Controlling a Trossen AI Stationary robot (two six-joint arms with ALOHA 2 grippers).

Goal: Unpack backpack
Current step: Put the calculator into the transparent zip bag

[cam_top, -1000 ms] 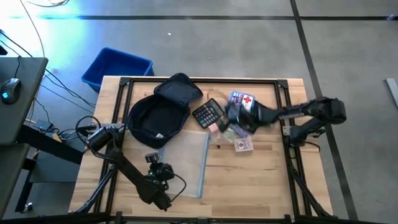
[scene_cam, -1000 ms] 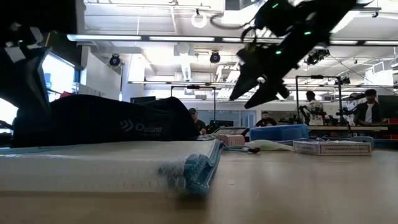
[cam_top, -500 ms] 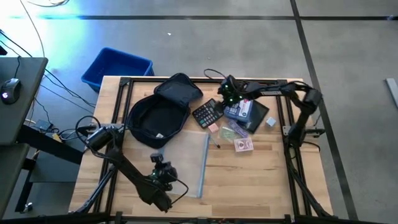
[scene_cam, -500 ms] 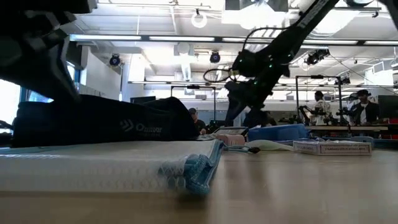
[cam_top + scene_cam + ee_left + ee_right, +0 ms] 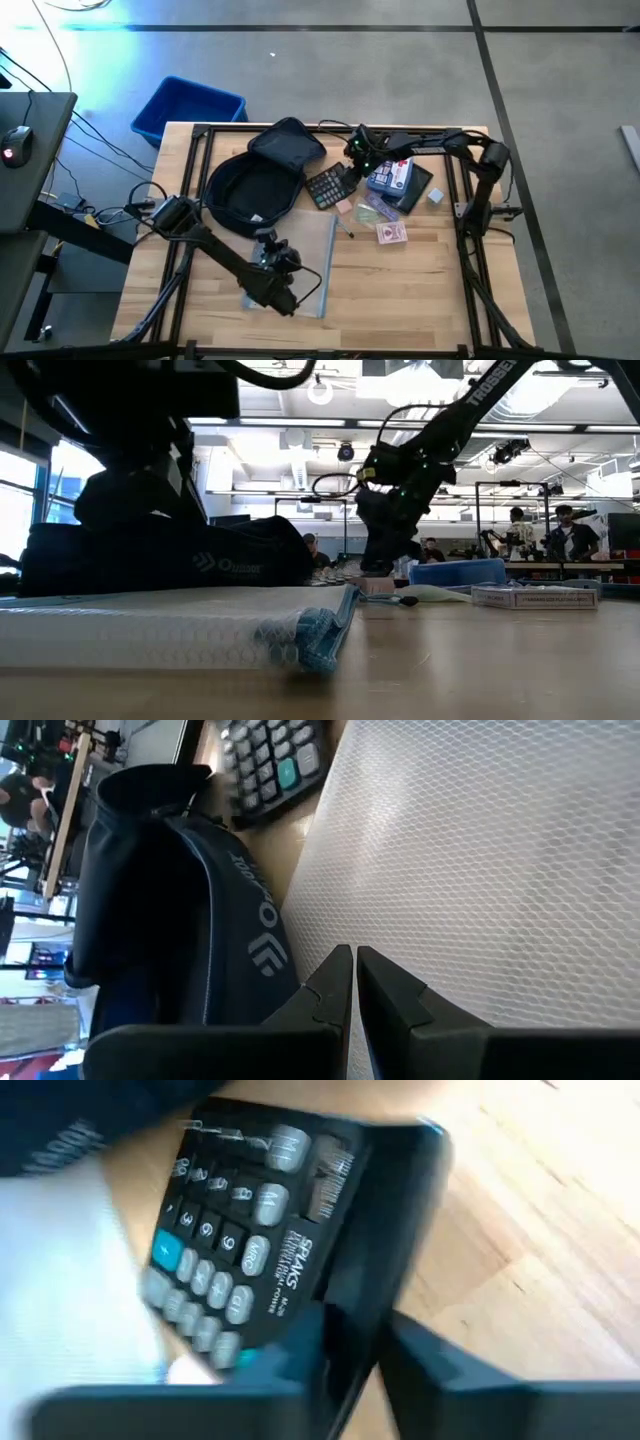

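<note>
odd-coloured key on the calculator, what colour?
Teal-blue, among grey keys on the black calculator. The right wrist view shows it best.

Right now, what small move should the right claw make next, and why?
Probably a short, slow lift straight up, to check whether the calculator comes with it. The right claw sits at the calculator's edge, with the open backpack on one side and the first-aid kit on the other, so a sideways move could knock them.

You can read "SPLAKS" on the calculator (image 5: pixel 250 1240), its keys showing 6 and 9, while the backpack (image 5: pixel 170 555) carries a pale logo.
</note>
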